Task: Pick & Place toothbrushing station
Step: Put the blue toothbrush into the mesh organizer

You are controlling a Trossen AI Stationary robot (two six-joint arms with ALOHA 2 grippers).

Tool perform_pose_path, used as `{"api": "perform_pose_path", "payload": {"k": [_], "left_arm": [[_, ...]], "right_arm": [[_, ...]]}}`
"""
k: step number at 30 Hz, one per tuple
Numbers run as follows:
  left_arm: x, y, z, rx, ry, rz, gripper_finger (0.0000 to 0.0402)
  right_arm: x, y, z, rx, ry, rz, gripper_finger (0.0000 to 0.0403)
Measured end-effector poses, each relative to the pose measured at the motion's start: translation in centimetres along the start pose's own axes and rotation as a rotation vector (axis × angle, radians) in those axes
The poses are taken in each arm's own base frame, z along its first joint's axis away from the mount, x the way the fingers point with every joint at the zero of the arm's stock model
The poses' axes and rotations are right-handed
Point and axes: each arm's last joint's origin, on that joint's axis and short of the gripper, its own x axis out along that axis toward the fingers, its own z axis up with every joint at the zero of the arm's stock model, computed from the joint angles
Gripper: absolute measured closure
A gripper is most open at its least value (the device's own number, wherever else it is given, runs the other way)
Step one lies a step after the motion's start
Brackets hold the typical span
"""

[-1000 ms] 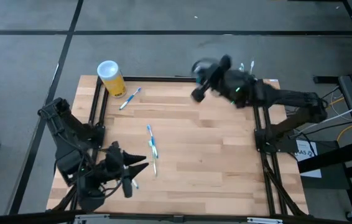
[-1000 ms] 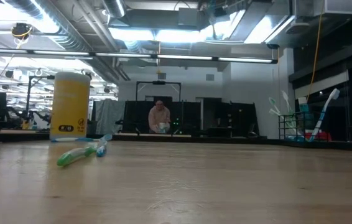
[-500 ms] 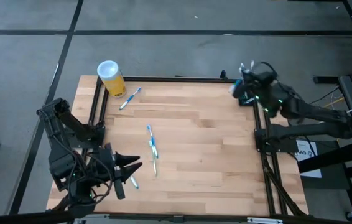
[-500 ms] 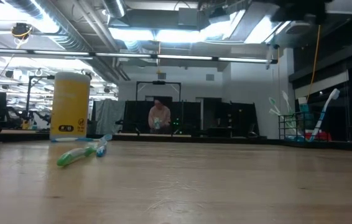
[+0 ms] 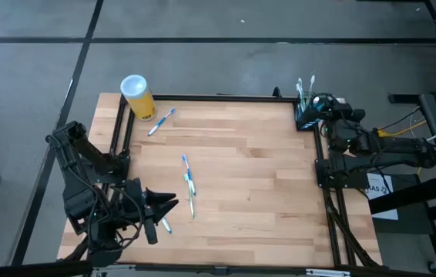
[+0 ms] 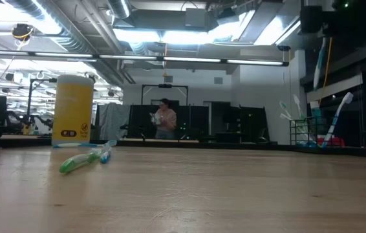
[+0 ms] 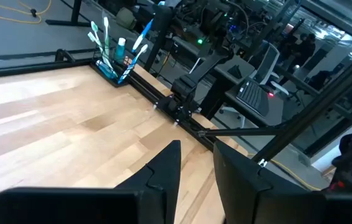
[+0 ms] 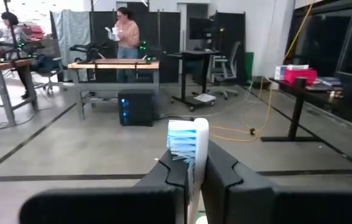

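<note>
Black and boxy, the toothbrushing station point(image 5: 305, 117) sits at the table's point(image 5: 264, 200) far right corner, where the right gripper point(image 5: 327, 108) pinches a white toothbrush point(image 8: 190, 155), apparently to slot it in. Left gripper point(image 5: 159, 209) waits near the front left corner, fingers slightly apart.

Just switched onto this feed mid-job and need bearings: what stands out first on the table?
The right gripper, shut on a white toothbrush with pale blue bristles, hangs at the table's far right corner by the toothbrushing station, a black holder with brushes standing in it. A tall yellow cup with a white lid stands at the far left corner, and loose toothbrushes lie mid-table. The left gripper waits at the near left.
</note>
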Motion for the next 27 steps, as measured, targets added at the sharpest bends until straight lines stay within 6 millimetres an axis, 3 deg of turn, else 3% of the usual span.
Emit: {"api": "perform_pose_path", "payload": {"k": [6, 15, 27], "left_arm": [[0.0, 0.0, 0.0, -0.012, 0.000, -0.001, 0.0324], [-0.1, -0.1, -0.1, -0.016, 0.028, -0.009, 0.0327], [-0.1, -0.1, -0.2, -0.040, 0.068, -0.016, 0.0327]], "right_arm": [[0.9, -0.3, -1.4, 0.036, -0.003, -0.090, 0.0384], [2.4, -1.0, -1.9, -0.015, 0.000, -0.235, 0.0384], [2.9, -2.1, -4.6, 0.063, 0.036, -0.248, 0.0384]]}}
